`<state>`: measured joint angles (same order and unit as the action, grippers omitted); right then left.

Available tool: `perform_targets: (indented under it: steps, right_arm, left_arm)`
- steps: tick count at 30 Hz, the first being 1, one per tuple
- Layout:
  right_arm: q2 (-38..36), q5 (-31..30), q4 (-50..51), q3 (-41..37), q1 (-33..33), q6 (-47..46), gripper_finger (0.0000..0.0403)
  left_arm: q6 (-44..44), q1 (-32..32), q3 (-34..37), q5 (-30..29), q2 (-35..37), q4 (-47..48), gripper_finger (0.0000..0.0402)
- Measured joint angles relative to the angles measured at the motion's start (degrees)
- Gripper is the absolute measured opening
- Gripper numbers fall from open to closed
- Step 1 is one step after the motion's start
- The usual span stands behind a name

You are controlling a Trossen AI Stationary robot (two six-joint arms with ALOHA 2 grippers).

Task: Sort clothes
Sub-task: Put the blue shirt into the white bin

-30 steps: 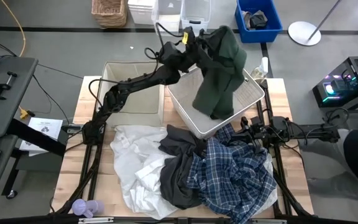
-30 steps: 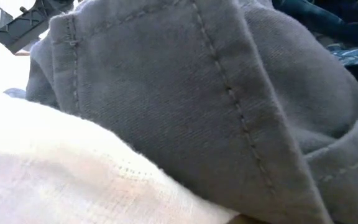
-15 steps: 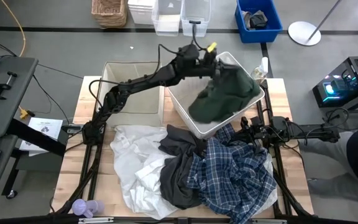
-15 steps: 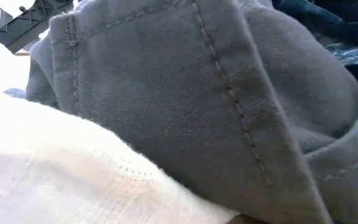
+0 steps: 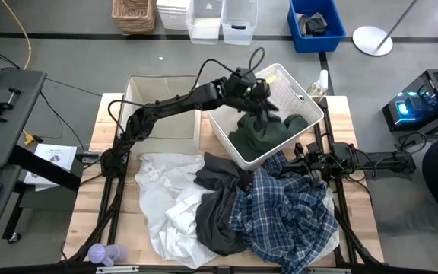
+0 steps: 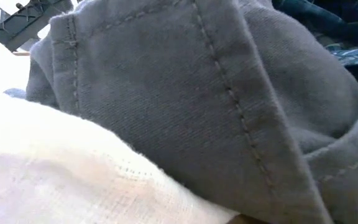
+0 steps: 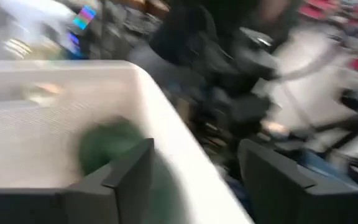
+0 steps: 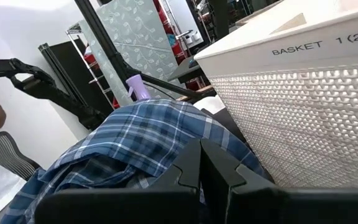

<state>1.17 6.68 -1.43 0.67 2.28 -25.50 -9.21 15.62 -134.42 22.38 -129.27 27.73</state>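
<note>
The dark green garment point(image 5: 268, 131) lies bunched in the white basket point(image 5: 220, 128); in the left wrist view it is a green patch point(image 7: 104, 146) by the basket's wall point(image 7: 42, 118). My left gripper point(image 5: 257, 95) point(image 7: 194, 155) hangs open just above it with nothing between its fingers. On the table lie the white clothes point(image 5: 162, 199), the dark grey garment point(image 5: 217, 209) point(image 6: 185, 93) and the blue-white plaid shirt point(image 5: 291, 213) point(image 8: 123, 134). My right gripper point(image 5: 299, 158) point(image 8: 201, 152) waits shut beside the basket point(image 8: 303, 106), at the plaid shirt's far edge.
A beige bin point(image 5: 162, 106) stands left of the basket at the table's far side. White cloth point(image 6: 73, 174) and the grey garment fill the low view. A purple object point(image 5: 105, 253) sits at the table's near left corner. Bins stand on the floor beyond the table.
My left gripper has gone down over the basket, toward the table's right and near edges, and has opened. It has let go of the dark green garment. The garment hung below it over the basket and has fallen in a heap inside.
</note>
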Motion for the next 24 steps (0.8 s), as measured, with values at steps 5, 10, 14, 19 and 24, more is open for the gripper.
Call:
perform_targets:
  steps: [5,10,14,19,24]
  right_arm:
    - [0.0,0.0,0.0,0.0,0.0,0.0,0.0]
    - [0.0,0.0,0.0,0.0,0.0,0.0,0.0]
    - [0.0,0.0,0.0,0.0,0.0,0.0,0.0]
    - [0.0,0.0,0.0,0.0,0.0,0.0,0.0]
    - [0.0,0.0,0.0,0.0,0.0,0.0,0.0]
  left_arm:
    - [-2.9,-4.8,-0.2,9.8,0.0,1.2,0.0247]
    - [6.4,-15.0,-0.2,6.4,0.0,8.2,0.0246]
    - [14.2,-22.5,-0.2,-6.2,0.0,13.7,0.0246]
    - [14.3,-27.0,-0.2,-22.0,0.0,15.5,0.0246]
    - [12.0,-28.0,-0.2,-31.9,-0.1,17.7,0.0246]
